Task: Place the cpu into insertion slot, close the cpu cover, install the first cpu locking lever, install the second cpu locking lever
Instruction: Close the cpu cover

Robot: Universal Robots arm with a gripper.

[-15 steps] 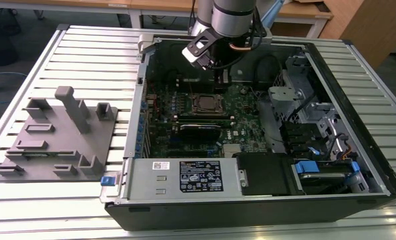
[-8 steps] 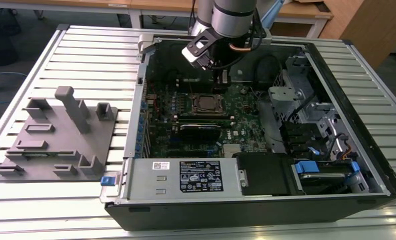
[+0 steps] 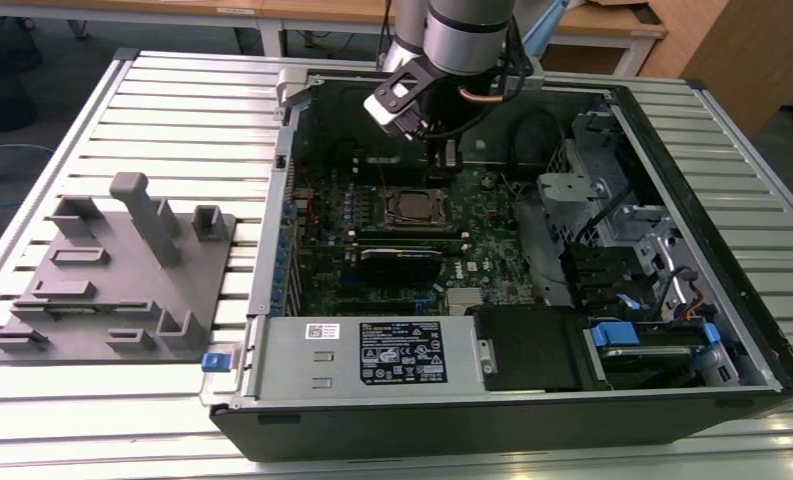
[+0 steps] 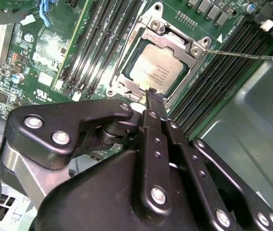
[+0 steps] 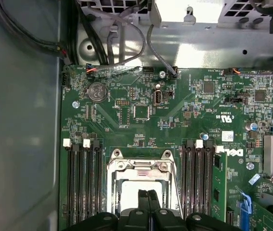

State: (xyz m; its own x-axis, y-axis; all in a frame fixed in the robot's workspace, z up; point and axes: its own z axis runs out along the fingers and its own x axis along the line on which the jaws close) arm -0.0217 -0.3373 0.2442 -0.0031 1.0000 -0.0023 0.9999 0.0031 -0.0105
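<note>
Exterior view high above case (image 3: pixel 503 425), both wrist views close over insertion slot (image 4: pixel 125 82) (image 5: pixel 113 187)

A slatted metal table (image 3: pixel 169 110) bears an open computer case (image 3: pixel 503 425) and grey fixture (image 3: pixel 103 300).

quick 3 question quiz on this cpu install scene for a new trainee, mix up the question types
1. True or false: the cpu lies in the insertion slot.
2. The claw has its fingers: A) spread wide, B) closed together, C) clamped on a cable.
3. In the exterior view, what stands on the table at the exterior view's left of the computer case?
Key: 1 true; 2 B; 3 a grey fixture block.
</note>
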